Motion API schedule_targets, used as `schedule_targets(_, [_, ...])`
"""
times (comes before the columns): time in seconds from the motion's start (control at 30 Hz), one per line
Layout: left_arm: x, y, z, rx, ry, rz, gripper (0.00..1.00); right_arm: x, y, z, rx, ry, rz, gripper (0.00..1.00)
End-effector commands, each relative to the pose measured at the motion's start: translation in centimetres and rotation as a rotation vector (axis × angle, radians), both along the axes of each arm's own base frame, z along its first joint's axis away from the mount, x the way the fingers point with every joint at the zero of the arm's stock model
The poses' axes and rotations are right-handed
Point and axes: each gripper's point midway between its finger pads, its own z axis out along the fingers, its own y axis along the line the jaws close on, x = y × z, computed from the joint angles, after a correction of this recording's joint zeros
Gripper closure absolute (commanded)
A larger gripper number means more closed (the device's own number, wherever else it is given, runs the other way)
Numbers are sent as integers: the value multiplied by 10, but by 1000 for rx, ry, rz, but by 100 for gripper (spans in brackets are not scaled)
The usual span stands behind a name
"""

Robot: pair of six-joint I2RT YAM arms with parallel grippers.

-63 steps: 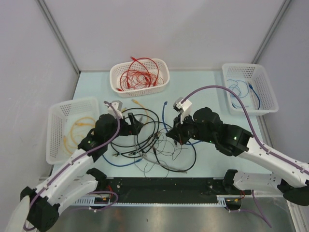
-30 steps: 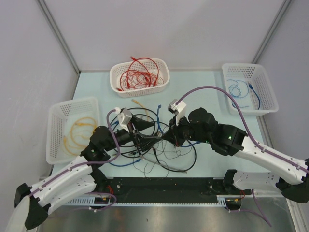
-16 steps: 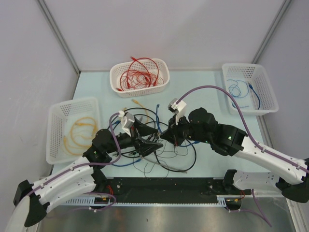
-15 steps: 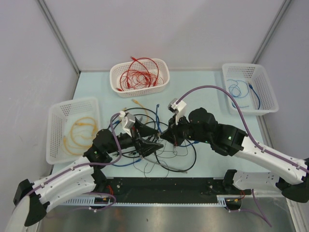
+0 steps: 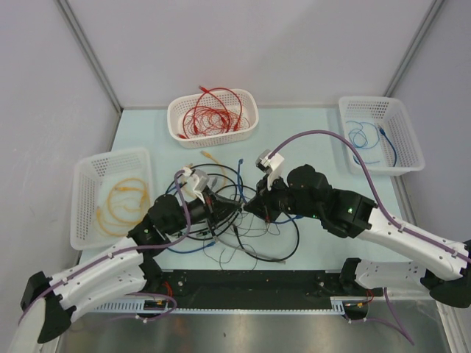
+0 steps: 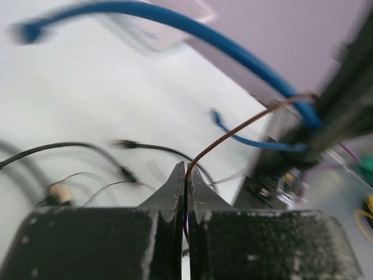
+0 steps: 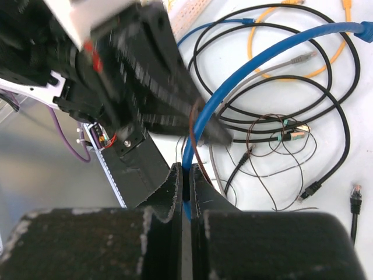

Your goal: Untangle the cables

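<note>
Top external view shows me a pale blue-green table with plain grey walls around it. Three white baskets sit on the table. The far basket holds red cables. The right basket holds a coiled blue cable. The left basket holds a yellow cable. The pile of cables lies in the middle of the table, close to my two arms. It is mostly black loops with thin wires mixed in. My right claw is clenched on a long blue cable. From the claw that cable bends up and away, and its plug end points toward the far side of the table. My left claw is pinched tight on what looks like a thin brown wire, but that view is blurry. The wire runs from the left claw across toward the right claw. The two claws are very close together over the pile.
</note>
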Motion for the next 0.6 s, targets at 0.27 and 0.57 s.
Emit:
schedule_targets(0.27, [102,144,-81,174,485,785,100,-5,-11,15,24,-34,-16,100])
schedule_targets(0.57, [98,148,-113,262,560,794,100,12,-43,68,171,-165,-175,100])
